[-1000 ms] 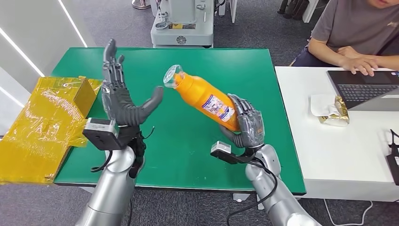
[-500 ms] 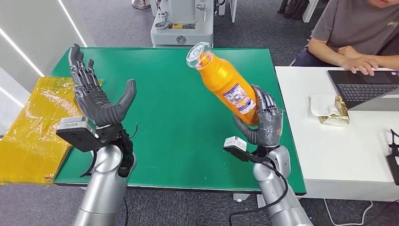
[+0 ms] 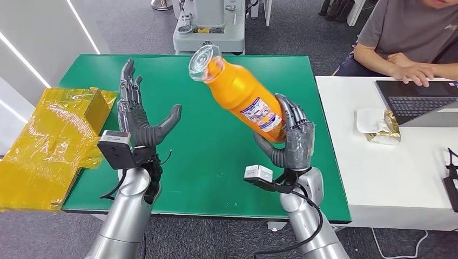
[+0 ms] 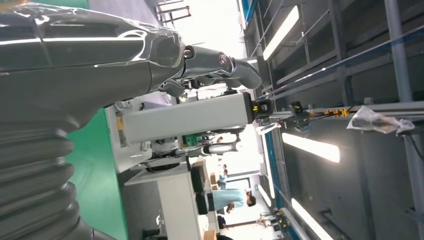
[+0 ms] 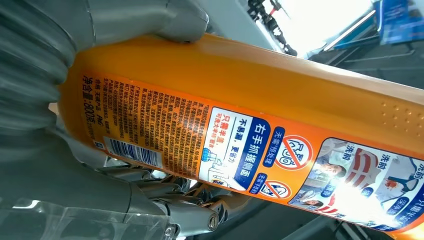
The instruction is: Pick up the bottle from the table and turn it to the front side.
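While we hold it aloft: the bottle (image 3: 240, 96) is off the green table (image 3: 216, 156), tilted, cap end up and away.
Right hand (image 3: 291, 141): we grip the bottle's lower end, fingers wrapped round it.
Left hand (image 3: 137, 120): spread wide, holding nothing, raised well apart from the bottle.
Done: pickup.
Left: turning; our right wrist view shows fine print and a barcode, so we judge the front is not yet facing us.
Around: yellow-wrapped box on the table's left end, a person (image 3: 405, 38) at a laptop (image 3: 421, 102); nothing blocks the turn.
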{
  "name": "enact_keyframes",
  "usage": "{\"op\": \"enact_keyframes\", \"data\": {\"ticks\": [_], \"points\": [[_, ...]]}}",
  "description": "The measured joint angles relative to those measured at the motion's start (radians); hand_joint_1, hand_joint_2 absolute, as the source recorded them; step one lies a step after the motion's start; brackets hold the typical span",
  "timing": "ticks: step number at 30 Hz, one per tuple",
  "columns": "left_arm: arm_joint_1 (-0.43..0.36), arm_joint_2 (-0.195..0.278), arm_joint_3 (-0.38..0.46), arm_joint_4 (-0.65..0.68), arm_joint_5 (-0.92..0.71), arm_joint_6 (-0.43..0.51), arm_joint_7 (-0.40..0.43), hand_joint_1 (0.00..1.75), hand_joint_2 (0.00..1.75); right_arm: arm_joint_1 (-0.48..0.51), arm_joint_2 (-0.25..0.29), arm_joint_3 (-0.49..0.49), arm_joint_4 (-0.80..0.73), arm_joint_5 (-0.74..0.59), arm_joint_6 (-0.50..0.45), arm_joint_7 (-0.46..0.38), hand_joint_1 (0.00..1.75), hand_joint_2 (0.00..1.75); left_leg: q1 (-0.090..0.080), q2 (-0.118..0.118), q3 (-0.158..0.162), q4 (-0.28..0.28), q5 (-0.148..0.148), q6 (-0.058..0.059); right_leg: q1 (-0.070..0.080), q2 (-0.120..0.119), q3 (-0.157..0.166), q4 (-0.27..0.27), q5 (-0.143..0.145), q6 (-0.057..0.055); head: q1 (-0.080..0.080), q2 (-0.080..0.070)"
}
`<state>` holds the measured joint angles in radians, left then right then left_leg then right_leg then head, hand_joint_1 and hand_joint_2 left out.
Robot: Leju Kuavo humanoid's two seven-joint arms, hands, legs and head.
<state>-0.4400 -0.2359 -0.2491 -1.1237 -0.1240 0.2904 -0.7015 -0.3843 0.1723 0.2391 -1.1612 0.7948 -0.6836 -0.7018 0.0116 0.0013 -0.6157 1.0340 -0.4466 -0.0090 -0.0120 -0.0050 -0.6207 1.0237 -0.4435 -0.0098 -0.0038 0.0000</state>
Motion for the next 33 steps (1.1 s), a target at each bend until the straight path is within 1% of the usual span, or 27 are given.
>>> {"op": "enact_keyframes", "data": {"ticks": [6, 11, 17, 22, 28, 33], "points": [[-0.007, -0.005, 0.000, 0.024, 0.003, -0.040, 0.000, 0.00, 1.75, -0.022, 0.001, 0.037, 0.069, -0.020, 0.000, 0.000, 1.75, 1.75, 0.000, 0.000, 0.000, 0.000, 0.000, 0.000, 0.000, 0.000, 0.000, 0.000, 0.000, 0.000, 0.000, 0.000], [-0.011, -0.007, -0.002, 0.035, 0.005, -0.054, 0.000, 0.00, 1.75, -0.047, 0.001, 0.071, 0.132, -0.048, 0.000, 0.000, 1.75, 1.75, 0.000, 0.000, 0.000, 0.000, 0.000, 0.000, 0.000, 0.000, 0.000, 0.000, 0.000, 0.000, 0.000, 0.000], [-0.012, -0.007, -0.016, 0.043, 0.010, -0.061, 0.000, 0.00, 1.75, -0.096, 0.001, 0.137, 0.236, -0.092, 0.000, 0.000, 1.75, 1.75, 0.000, 0.000, 0.000, 0.000, 0.000, 0.000, 0.000, 0.001, 0.000, 0.000, 0.000, 0.000, 0.000, 0.000], [-0.014, -0.009, -0.024, 0.053, 0.017, -0.066, 0.000, 0.00, 1.75, -0.156, 0.004, 0.200, 0.320, -0.124, 0.000, 0.008, 1.75, 1.75, 0.000, 0.000, 0.000, 0.000, 0.000, 0.000, 0.000, 0.001, 0.000, 0.000, 0.000, 0.000, 0.000, 0.000], [-0.022, -0.020, -0.026, 0.067, 0.022, -0.069, -0.001, 0.00, 1.75, -0.228, 0.032, 0.251, 0.388, -0.131, 0.000, 0.014, 1.75, 1.75, 0.000, 0.000, 0.000, 0.000, 0.000, 0.000, 0.000, 0.001, 0.000, 0.000, 0.000, 0.000, 0.000, 0.000], [-0.029, -0.028, -0.026, 0.078, 0.020, -0.072, -0.002, 0.00, 1.75, -0.251, 0.057, 0.274, 0.420, -0.115, 0.000, 0.013, 1.75, 1.75, 0.000, 0.000, 0.000, 0.000, 0.000, 0.000, 0.000, 0.001, 0.000, 0.000, 0.000, 0.000, 0.000, 0.000]]}}
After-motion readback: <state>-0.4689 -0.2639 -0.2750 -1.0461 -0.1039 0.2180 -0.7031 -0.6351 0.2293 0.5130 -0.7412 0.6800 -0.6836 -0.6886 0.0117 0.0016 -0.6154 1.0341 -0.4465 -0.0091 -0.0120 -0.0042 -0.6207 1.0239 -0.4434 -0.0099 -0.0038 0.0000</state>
